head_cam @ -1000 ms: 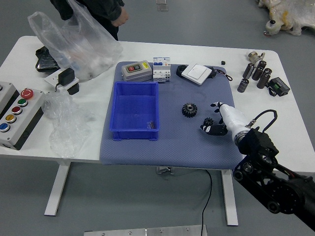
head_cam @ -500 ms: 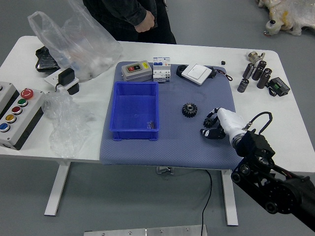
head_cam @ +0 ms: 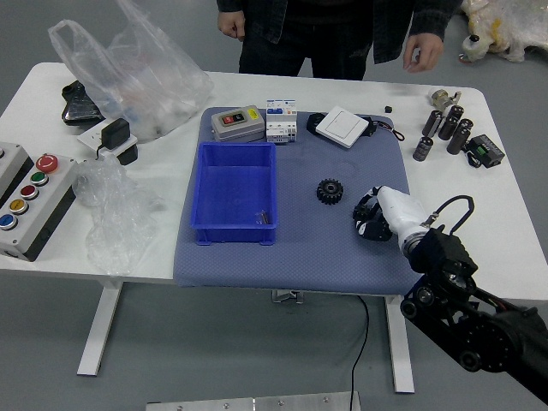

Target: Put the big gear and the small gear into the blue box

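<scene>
The big black gear, round with short teeth all around its rim (head_cam: 330, 191), lies flat on the blue-grey rectangular mat (head_cam: 300, 261), and we see its dark face turned up. It sits between the blue open-topped plastic box (head_cam: 235, 234) and the robot's right hand, black-fingered with a white covering over its back (head_cam: 374, 217), apart from both. The small black toothed gear (head_cam: 362, 212) is at that hand's fingertips, over the mat; we make out only part of its dark, notched edge, as the fingers partly hide it. We see those fingers curled in and gripping the small gear. Both gears are outside the box. At the table's far side stands a person in dark clothes (head_cam: 330, 34), whose two hands (head_cam: 423, 52) hang down at either side of the body.
</scene>
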Tool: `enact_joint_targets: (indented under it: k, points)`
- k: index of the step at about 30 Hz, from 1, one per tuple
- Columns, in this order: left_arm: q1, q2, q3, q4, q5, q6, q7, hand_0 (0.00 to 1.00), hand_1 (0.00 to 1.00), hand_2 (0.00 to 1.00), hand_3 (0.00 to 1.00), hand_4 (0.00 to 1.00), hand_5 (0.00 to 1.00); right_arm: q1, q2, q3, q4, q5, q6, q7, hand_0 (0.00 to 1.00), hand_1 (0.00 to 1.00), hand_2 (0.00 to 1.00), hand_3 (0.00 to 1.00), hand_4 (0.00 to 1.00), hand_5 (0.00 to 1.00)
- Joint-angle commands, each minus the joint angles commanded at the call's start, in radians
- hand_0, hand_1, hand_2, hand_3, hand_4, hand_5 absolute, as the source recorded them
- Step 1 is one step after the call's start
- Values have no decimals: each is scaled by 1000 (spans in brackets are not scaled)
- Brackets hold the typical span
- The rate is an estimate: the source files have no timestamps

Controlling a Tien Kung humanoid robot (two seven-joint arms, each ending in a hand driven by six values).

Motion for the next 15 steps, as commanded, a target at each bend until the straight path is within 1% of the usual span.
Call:
enact_joint_targets:
  k: [7,8,13,14,15]
  points:
    - [-1,0,0,0,-2,0,1,622,517,516,662,697,275,3,3,-3,-5,7,-17,8,251,413,428,535,581,177]
    - [0,0,0,0,-1,1,1,622,517,517,662,696,274,3,4,-4,-6,7,-18,7,244,411,369,442,571,158]
    - [0,0,-2,0,-1,0,1,622,517,517,662,696,274,4,5,-8,-8,4,-14,6,244,411,369,442,571,158]
    - [0,0,-2,0,-1,0,1,622,518,517,661,697,274,4,5,-9,-8,4,-13,5,246,416,341,419,556,121]
    - [0,0,-2,0,-1,0,1,622,518,517,661,697,274,4,5,-9,-8,3,-13,5,246,416,341,419,556,121]
